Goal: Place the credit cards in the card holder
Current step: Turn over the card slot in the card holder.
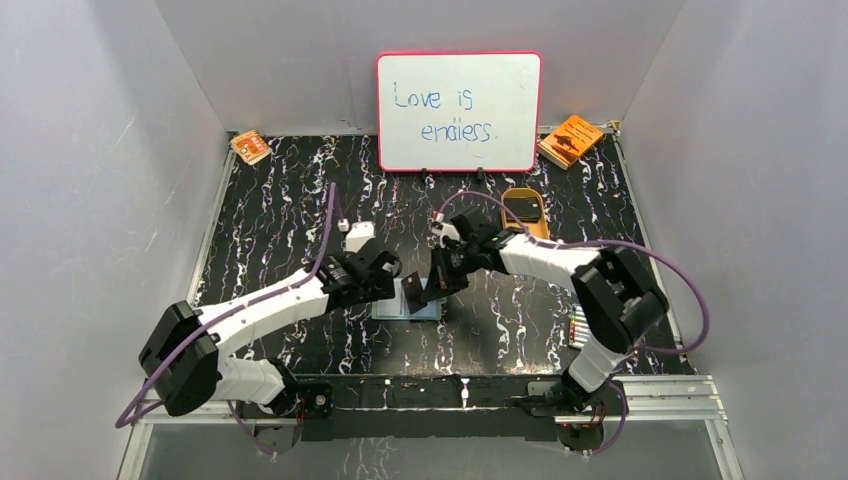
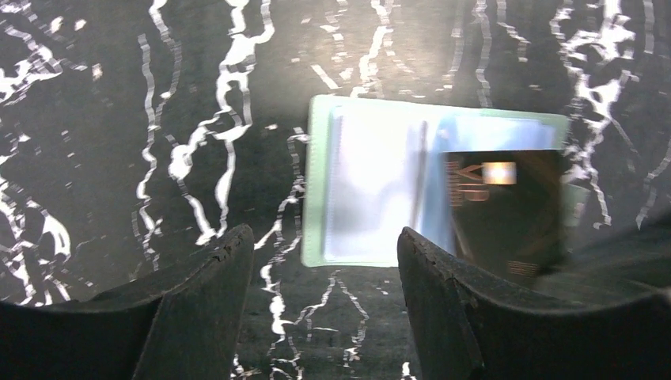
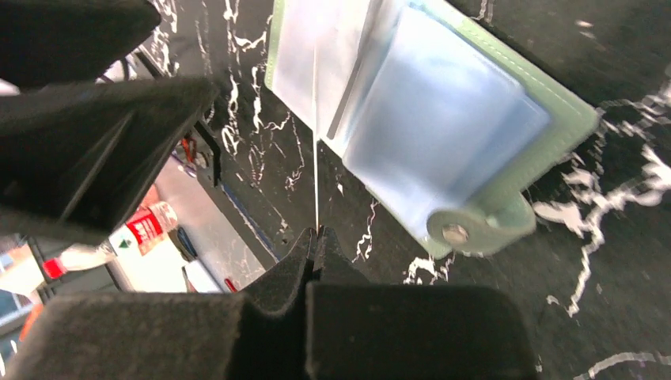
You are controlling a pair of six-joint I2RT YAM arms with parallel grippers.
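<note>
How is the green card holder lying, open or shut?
Open. The card holder lies spread on the table, pale blue inside facing up, and its snap tab sticks out unfastened.

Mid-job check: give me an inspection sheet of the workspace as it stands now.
Surface: black, white-veined table; damage, nothing seen.
Job's things: card holder lies open and flat; one dark card held over it; other cards, in the tan tray.
Clutter: orange booklets at the back corners; coloured items by the right arm, too small to tell.
Grippers: left gripper open, empty, near the holder; right gripper shut on the card.
Cables: purple cables loop off both arms, away from the holder.
Surroundings: whiteboard at the back; grey walls.
</note>
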